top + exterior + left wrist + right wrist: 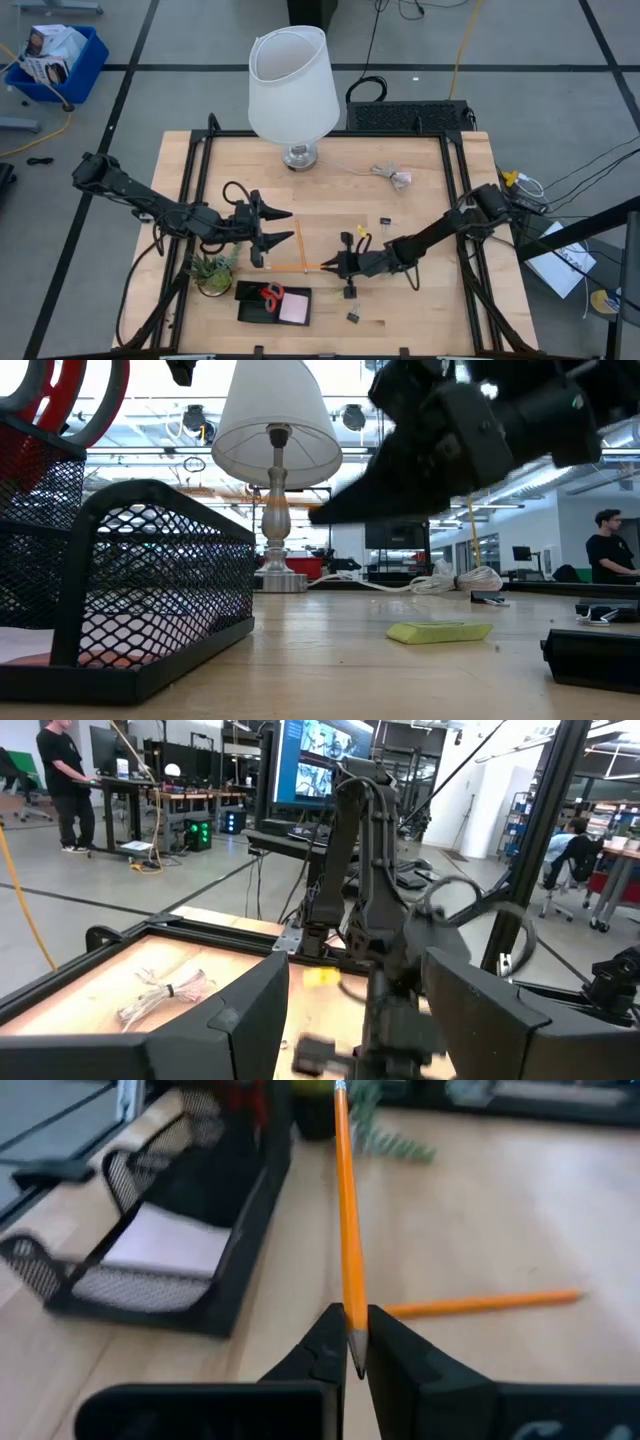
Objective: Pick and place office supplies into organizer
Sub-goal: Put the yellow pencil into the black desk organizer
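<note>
Beside the mesh organizer [150, 1240], right end effector [352, 1342] clamps a slim orange pencil [346, 1210] — left's apart.

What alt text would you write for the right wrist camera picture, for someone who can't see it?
The right gripper is pinching the tip of an orange pencil that runs away from the camera over a wooden table. A second orange pencil lies flat on the table, and a black mesh organizer holding a pale pink notepad sits to one side.

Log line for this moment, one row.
right gripper: shut on orange pencil | left gripper: open, waiting above table | organizer: scissors, pink pad in
</note>
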Controlling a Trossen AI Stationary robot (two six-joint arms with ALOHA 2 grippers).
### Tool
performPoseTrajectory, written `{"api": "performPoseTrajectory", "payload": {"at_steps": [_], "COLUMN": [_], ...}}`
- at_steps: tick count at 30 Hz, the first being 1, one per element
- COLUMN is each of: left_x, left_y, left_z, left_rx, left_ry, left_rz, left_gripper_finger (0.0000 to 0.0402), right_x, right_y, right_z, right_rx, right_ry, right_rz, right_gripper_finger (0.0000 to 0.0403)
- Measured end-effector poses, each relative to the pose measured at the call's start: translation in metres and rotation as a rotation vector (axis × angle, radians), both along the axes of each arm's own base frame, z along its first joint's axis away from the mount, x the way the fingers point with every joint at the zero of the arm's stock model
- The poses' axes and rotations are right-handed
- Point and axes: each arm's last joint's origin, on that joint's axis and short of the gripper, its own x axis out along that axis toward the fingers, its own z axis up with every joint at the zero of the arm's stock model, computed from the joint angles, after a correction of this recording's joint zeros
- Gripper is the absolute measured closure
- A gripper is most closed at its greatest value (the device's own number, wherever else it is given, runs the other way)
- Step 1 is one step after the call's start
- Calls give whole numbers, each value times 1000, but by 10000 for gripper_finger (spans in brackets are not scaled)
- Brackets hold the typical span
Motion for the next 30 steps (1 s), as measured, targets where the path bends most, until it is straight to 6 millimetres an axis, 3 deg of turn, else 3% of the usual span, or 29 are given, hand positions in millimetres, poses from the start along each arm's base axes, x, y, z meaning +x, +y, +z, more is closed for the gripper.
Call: {"api": "performPoseTrajectory", "payload": {"at_steps": [6, 15, 19, 30], "left_x": [0, 0, 0, 4], "left_y": [-1, -1, -1, 0], "left_z": [0, 0, 0, -4], "left_rx": [13, 25, 25, 14], "left_ry": [0, -1, 0, 13], "left_rz": [-3, -21, -21, -14], "left_gripper_finger": [167, 167, 167, 167], "right_x": [-19, -68, -78, -76], "right_y": [-9, -26, -30, -34], "right_z": [32, 75, 79, 83], "right_rx": [-40, -20, -14, -11], "right_ry": [-91, -304, -368, -424], "right_rz": [-60, -110, -108, -96], "right_gripper_finger": [385, 385, 385, 385]}}
